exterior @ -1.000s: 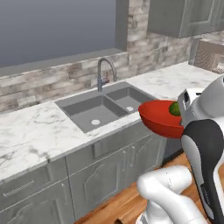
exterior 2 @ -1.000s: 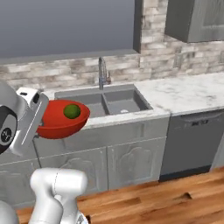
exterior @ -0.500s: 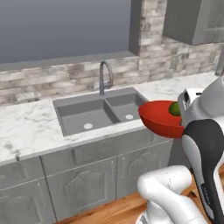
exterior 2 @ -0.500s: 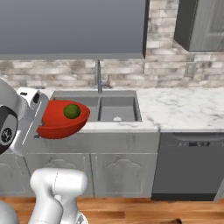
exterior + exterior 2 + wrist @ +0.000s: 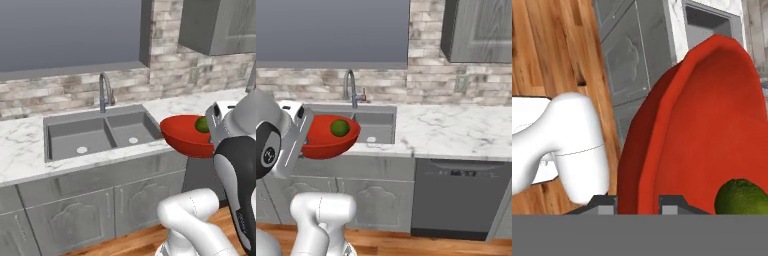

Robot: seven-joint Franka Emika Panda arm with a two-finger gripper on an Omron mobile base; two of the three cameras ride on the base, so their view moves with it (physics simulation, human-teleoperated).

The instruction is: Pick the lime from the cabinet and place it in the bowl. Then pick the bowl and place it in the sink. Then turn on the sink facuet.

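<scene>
My gripper (image 5: pixel 637 202) is shut on the rim of the glossy red bowl (image 5: pixel 182 137) (image 5: pixel 326 140) (image 5: pixel 712 125) and holds it in the air in front of the counter edge. The small dark green lime (image 5: pixel 202 125) (image 5: pixel 340 128) (image 5: pixel 742 197) lies inside the bowl near the hand. The grey two-basin sink (image 5: pixel 70 135) (image 5: pixel 376 125) sits in white marble, beyond the bowl. The arched sink faucet (image 5: pixel 104 90) (image 5: pixel 349 85) stands behind the basins. The cabinet with the shelf board is out of view.
A closed grey wall unit (image 5: pixel 220 25) (image 5: pixel 481 30) hangs at the upper right. A dark dishwasher front (image 5: pixel 461 200) stands under the marble counter (image 5: pixel 456 130). Grey base doors (image 5: pixel 75 220) run below the sink, over a wooden floor (image 5: pixel 557 50).
The base has driven, so the whole scene has shifted and the sink now lies nearer. The bowl with the lime stays held in the same spot beside the arm.
</scene>
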